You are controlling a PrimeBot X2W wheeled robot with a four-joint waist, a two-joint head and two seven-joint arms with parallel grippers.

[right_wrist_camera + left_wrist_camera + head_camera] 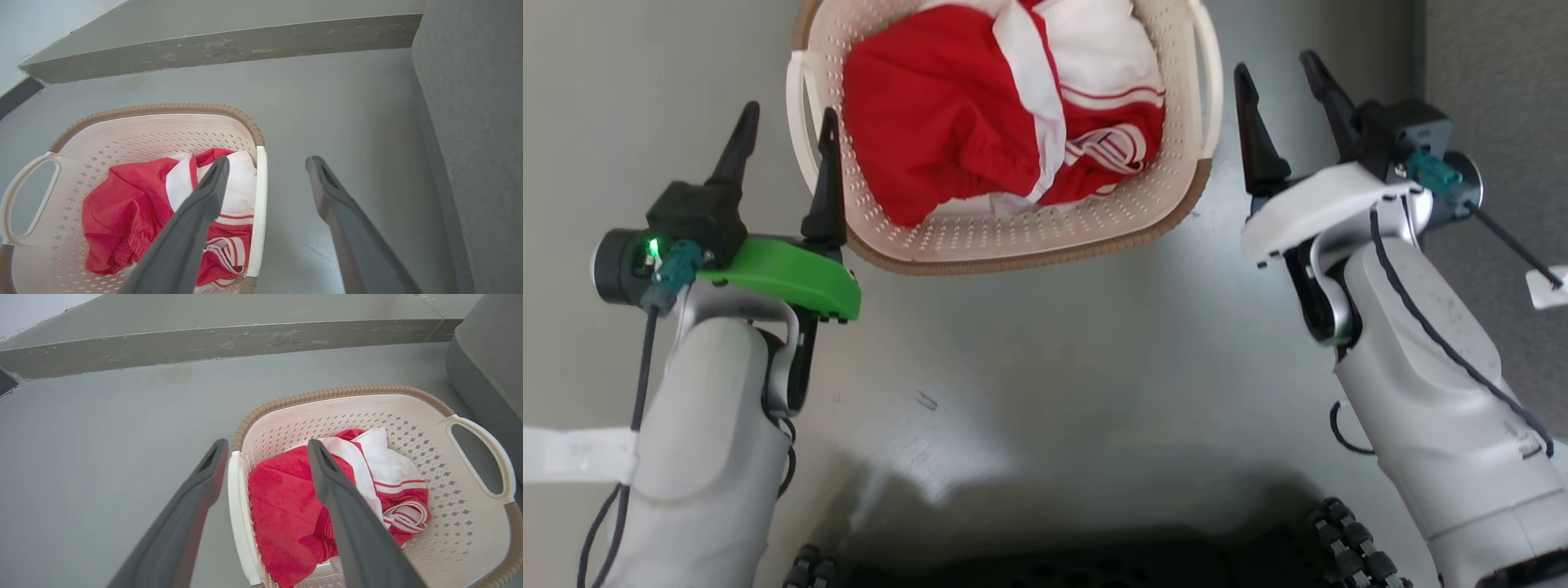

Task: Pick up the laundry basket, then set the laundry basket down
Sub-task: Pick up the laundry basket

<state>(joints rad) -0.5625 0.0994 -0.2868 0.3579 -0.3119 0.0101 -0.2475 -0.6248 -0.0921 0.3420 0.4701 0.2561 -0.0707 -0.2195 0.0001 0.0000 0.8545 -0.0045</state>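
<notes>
The laundry basket [1013, 233], cream with a brown rim, stands on the grey floor at the top middle of the head view and holds red and white clothes [956, 114]. My left gripper [788, 114] is open at its left side. In the left wrist view the left gripper [267, 443] has the white left handle [237, 498] between its fingers, untouched. My right gripper [1276, 65] is open beside the right handle [1213, 82]. In the right wrist view the right gripper [267, 160] frames that handle [259, 204], with one finger over the clothes.
A grey upholstered block [1494, 49] stands close to the right of the basket and my right arm [470, 122]. A raised grey step [245, 339] runs across the floor beyond the basket. My dark base [1094, 563] lies at the near edge.
</notes>
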